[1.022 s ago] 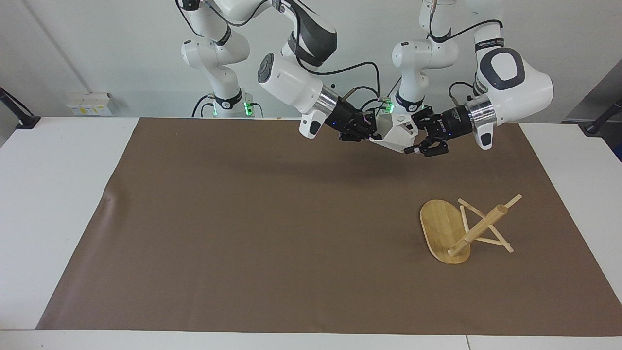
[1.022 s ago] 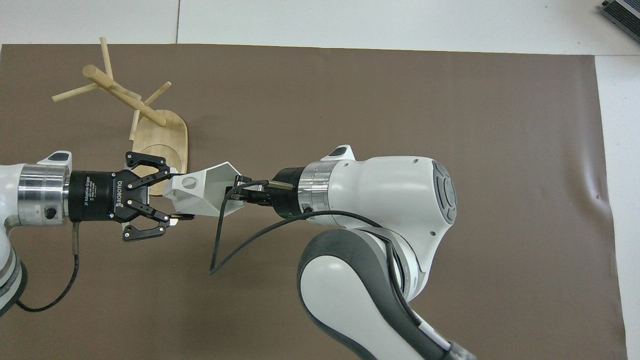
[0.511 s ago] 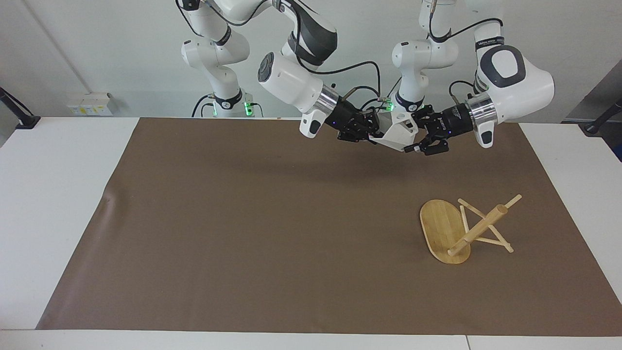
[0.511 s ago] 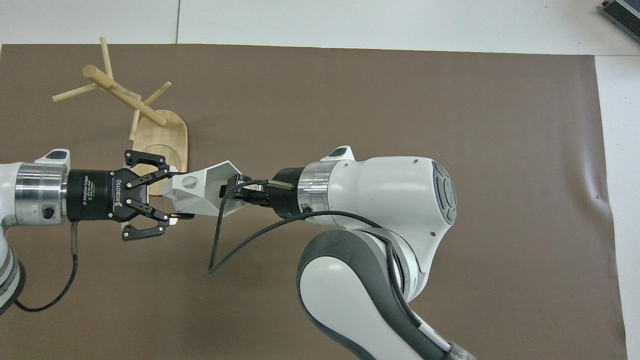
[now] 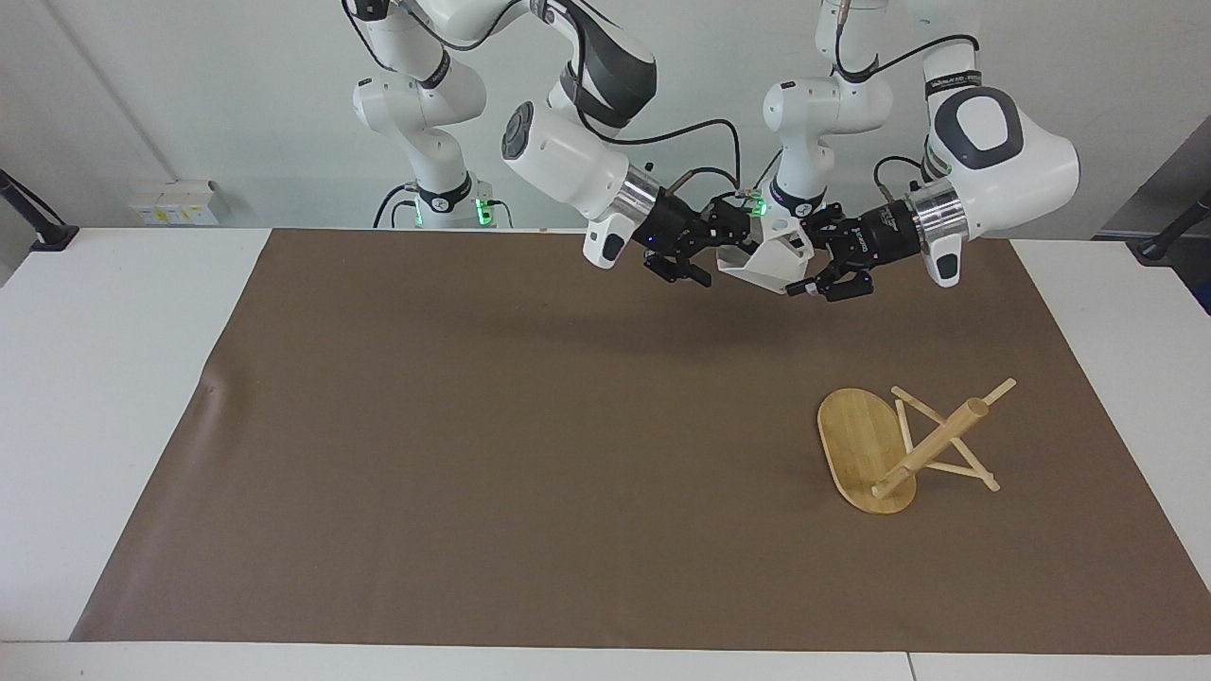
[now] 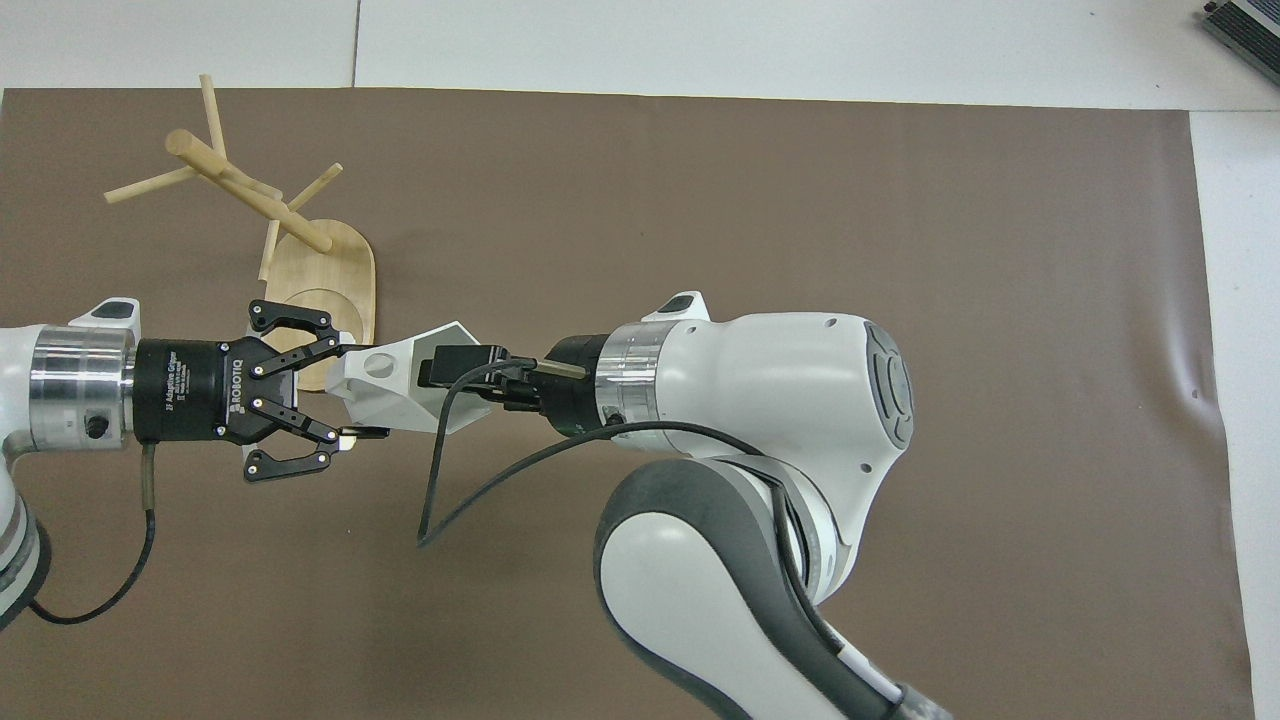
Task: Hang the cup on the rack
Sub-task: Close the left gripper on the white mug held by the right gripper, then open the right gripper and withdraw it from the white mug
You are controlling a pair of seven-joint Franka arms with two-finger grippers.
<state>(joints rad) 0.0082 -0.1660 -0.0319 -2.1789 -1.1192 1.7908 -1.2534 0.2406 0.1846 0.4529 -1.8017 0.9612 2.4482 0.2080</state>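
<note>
Left jaws clamped on cup (image 5: 771,261) base in midair; right jaws spread at its rim; cup empty

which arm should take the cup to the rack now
Left. The left gripper is shut on the cup at its base end, and the rack stands toward its end of the table. The right gripper has opened.

A robotics lab is indicated: two white robot arms (image 5: 568,161) are mounted at the edge of a white table (image 5: 114,378) (green status lights glow at their bases), a brown mat (image 5: 473,454) is spread beneath the claws, and bare white walls are seen.
</note>
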